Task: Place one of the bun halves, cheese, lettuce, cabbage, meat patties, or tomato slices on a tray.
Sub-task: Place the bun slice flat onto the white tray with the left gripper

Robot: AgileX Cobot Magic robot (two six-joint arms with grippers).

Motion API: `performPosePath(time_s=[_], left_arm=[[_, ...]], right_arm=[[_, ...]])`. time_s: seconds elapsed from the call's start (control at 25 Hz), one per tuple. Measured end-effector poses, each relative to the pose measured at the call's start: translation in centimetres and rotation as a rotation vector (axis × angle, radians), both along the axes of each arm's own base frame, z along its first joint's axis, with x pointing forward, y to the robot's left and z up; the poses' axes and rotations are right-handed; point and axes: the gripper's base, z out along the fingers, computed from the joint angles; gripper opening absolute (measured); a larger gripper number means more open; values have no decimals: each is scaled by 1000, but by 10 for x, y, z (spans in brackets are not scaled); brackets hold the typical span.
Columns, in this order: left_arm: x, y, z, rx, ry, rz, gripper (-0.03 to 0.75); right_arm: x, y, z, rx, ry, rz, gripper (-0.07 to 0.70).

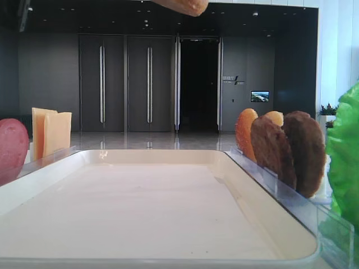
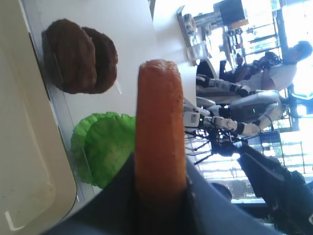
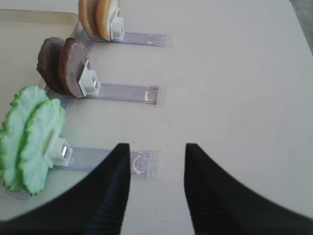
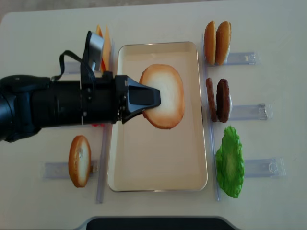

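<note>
My left gripper (image 4: 156,98) is shut on a bun half (image 4: 168,96), held flat above the cream tray (image 4: 158,182). In the left wrist view that bun half (image 2: 159,122) stands edge-on between the jaws. My right gripper (image 3: 157,156) hangs open over bare table, with nothing in it. More bun halves (image 4: 217,42), meat patties (image 4: 218,100) and lettuce (image 4: 230,163) stand in racks right of the tray. Cheese (image 1: 50,131) and a tomato slice (image 1: 11,148) stand to its left. Another bun half (image 4: 79,160) sits at lower left. Cabbage is out of view.
Clear plastic racks (image 4: 252,111) stick out sideways on both sides of the tray. The left arm (image 4: 48,105) reaches in from the left and covers part of the left racks. The right wrist view shows a rack end (image 3: 144,164) just behind the left fingertip.
</note>
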Motion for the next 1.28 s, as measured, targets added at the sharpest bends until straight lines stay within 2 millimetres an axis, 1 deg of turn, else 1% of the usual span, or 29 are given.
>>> performPosePath(time_s=[0.2, 0.32, 0.8, 1.08, 1.28], left_arm=[[-2, 0, -2, -3, -19, -22, 137], [0, -1, -8, 6, -2, -23, 137], [16, -8, -67, 99, 119, -76, 137], [20, -10, -93, 135, 171, -91, 137], [22, -9, -105, 170, 190, -79, 136]], right_arm=[[0, 0, 0, 0, 0, 0, 288], [0, 0, 0, 0, 0, 0, 288], [0, 0, 0, 0, 0, 0, 288], [0, 0, 0, 0, 0, 0, 288], [0, 0, 0, 0, 0, 0, 288]])
